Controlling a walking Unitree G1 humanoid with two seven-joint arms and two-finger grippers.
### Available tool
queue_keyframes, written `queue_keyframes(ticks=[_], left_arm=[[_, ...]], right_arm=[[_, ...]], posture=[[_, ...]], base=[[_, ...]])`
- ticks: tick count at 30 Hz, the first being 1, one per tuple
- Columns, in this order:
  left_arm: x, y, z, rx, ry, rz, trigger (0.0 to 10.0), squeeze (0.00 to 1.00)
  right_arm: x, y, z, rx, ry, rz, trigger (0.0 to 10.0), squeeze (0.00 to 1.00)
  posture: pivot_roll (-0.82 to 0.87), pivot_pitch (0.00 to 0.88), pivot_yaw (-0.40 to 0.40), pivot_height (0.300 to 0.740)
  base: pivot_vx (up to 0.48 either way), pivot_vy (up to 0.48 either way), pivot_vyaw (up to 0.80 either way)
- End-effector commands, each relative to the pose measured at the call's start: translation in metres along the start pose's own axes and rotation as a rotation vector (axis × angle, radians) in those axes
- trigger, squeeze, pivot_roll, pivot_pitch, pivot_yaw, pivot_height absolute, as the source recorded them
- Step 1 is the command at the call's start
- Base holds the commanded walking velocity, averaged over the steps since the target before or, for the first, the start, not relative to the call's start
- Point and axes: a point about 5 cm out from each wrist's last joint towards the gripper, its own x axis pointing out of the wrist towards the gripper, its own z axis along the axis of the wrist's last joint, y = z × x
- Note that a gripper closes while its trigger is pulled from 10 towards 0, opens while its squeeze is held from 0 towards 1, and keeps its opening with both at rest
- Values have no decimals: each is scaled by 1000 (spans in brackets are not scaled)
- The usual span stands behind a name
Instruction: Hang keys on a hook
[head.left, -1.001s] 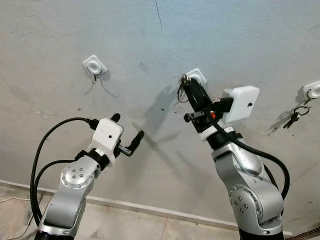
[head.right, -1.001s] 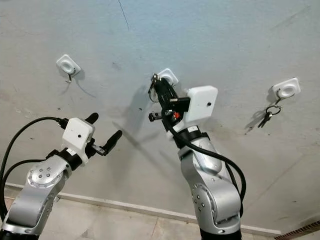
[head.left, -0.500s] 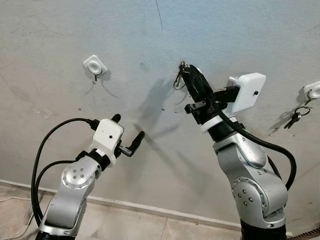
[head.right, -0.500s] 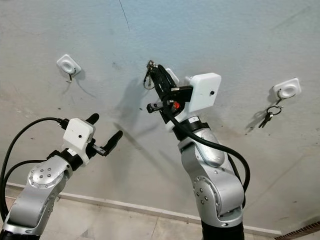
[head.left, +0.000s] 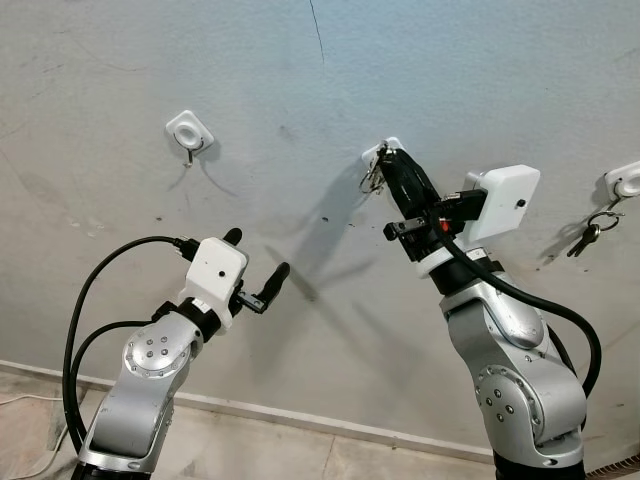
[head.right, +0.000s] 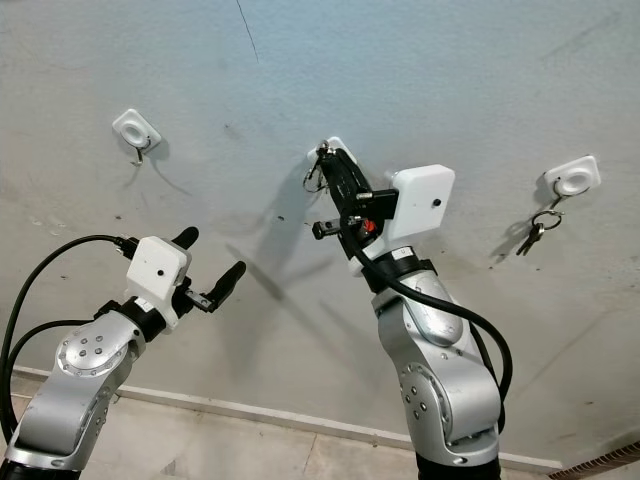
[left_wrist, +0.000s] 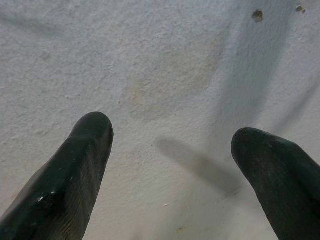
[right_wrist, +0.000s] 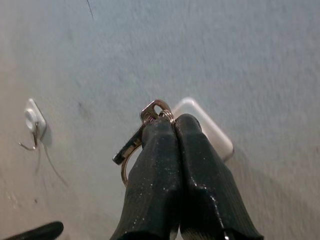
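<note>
Facing: grey wall (head.left: 450, 70) carrying three white hooks.
Right gripper (head.left: 385, 160): reaching up to middle hook (right_wrist: 210, 127), fingers pressing together, pinching keys (right_wrist: 145, 125) just beside its plate.
Left gripper (head.left: 255, 265): hovering lower, fingers spreading apart, holding nothing.
Right hook (head.left: 625, 182): carrying another key set (head.left: 590, 230).
Left hook (head.left: 189, 132): hanging bare.
</note>
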Motion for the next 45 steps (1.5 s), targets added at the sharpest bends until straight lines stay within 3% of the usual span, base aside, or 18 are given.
queue_keyframes(ticks=[1,26,34,45], left_arm=[[0,-2,1,6,-3,-9,10000,0],[0,-2,1,7,-3,-12,10000,0],[0,-3,1,4,-2,-14,10000,0],[0,-2,1,7,-2,-15,10000,0]], right_arm=[[-1,0,-4,-7,10,0,10000,0],[-15,-15,-8,-40,31,-82,10000,0],[-29,-13,-16,-29,92,-35,10000,0],[-28,-9,-23,-29,118,0,10000,0]], posture=[[233,0,19,740],[231,0,20,740],[219,0,22,740],[224,0,23,740]], base=[[0,0,0],[0,0,0],[0,0,0],[0,0,0]])
